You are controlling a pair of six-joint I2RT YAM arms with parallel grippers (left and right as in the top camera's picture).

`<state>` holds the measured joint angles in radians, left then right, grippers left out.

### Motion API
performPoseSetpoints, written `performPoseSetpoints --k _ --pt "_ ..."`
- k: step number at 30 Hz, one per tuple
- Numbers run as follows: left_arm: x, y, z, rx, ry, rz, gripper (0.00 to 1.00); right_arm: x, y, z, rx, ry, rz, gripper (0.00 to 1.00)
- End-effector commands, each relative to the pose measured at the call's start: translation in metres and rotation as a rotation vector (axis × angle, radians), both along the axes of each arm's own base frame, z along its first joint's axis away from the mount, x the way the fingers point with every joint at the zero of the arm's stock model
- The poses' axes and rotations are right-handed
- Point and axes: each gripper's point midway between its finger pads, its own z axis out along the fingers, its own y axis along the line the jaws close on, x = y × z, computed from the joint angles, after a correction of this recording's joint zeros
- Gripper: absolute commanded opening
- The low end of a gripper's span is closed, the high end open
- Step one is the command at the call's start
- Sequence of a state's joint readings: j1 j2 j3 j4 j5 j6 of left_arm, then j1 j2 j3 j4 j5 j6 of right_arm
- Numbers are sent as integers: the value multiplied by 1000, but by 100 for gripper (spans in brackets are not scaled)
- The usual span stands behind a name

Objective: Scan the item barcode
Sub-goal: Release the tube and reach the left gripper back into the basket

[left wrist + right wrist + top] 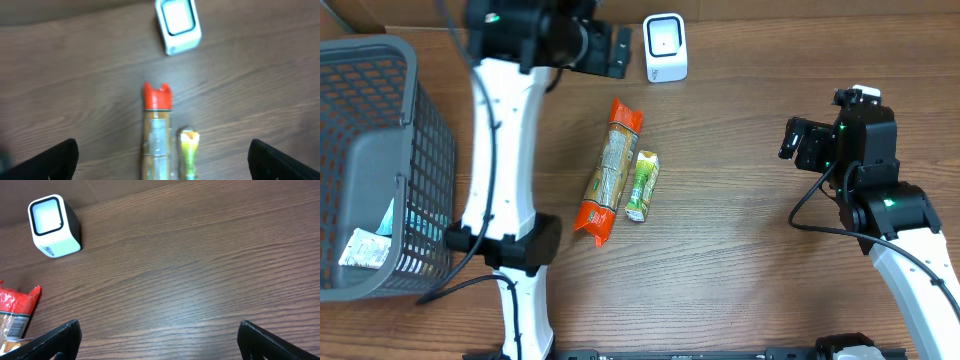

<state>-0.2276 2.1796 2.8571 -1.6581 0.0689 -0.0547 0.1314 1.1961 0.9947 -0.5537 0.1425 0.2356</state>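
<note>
A long orange-ended snack pack [609, 172] lies on the wooden table, with a small green pack [642, 185] close by its right side. The white barcode scanner [665, 47] stands at the back. My left gripper [619, 50] hangs open above the table just left of the scanner, holding nothing. In the left wrist view the snack pack [156, 135] and the green pack [189, 152] lie below, between the wide-apart fingers [52, 162], with the scanner [177, 22] beyond. My right gripper [798, 145] is open and empty at the right, and the scanner [52, 226] shows far left in its view.
A grey mesh basket [390, 100] with a few packets inside stands at the left edge. The left arm's white links [505, 150] run down the table left of the packs. Bare wood [190, 280] lies under the right gripper.
</note>
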Motion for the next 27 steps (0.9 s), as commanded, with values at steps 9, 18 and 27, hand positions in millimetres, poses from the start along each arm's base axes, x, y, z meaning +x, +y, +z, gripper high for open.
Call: performPoseSetpoints --k 9,18,27 --pt "-59 203 105 -22 -262 557 100 4 -2 11 0 -30 -14 100" --pt "-151 371 56 -238 -97 1173 100 4 -2 11 0 -30 -14 100" --pt "-163 400 -46 -198 207 1273 100 4 -2 11 0 -30 -14 100"
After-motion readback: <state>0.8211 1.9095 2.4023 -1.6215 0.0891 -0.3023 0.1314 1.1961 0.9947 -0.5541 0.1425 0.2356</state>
